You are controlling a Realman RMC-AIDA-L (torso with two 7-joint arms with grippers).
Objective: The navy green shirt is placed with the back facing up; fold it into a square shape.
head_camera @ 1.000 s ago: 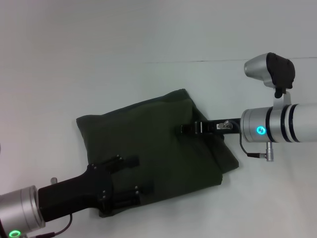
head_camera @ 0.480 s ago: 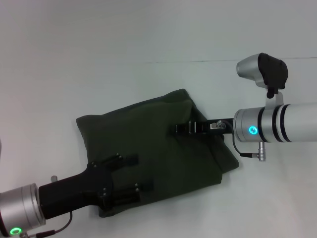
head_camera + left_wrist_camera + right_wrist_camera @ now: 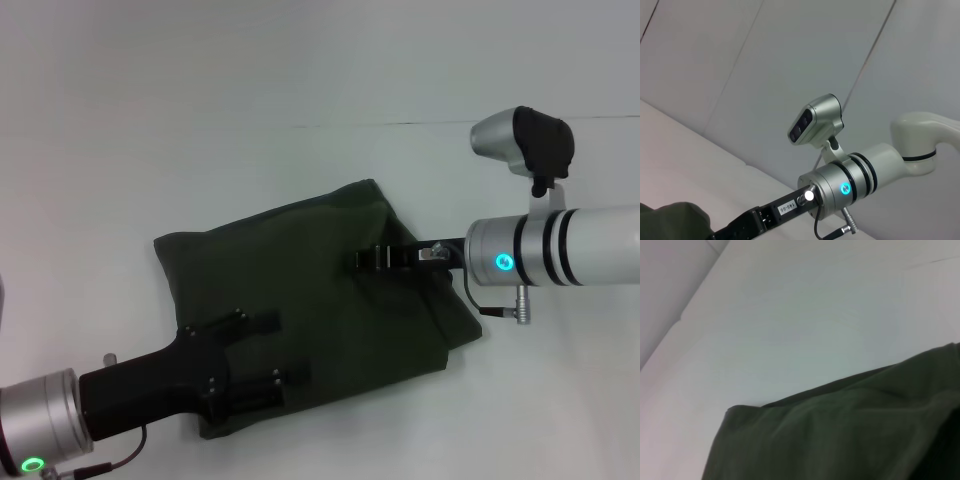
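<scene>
The navy green shirt [image 3: 310, 310], folded into a rough, tilted block, lies mid-table [image 3: 150, 120], its long axis running from near left to far right. The left gripper [image 3: 262, 352] hovers above its near-left part with fingers spread apart. The right gripper [image 3: 372, 258] sits over the far-right part; whether its fingers grip cloth cannot be told.

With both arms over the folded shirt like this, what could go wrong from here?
1. The right pincer lies over the folded dark olive-green fabric shirt; pulling away could drag the top layer open.
2. The left pincer hovers above the shirt's near-left part and, if lowered, may shift it across the smooth white table.
</scene>
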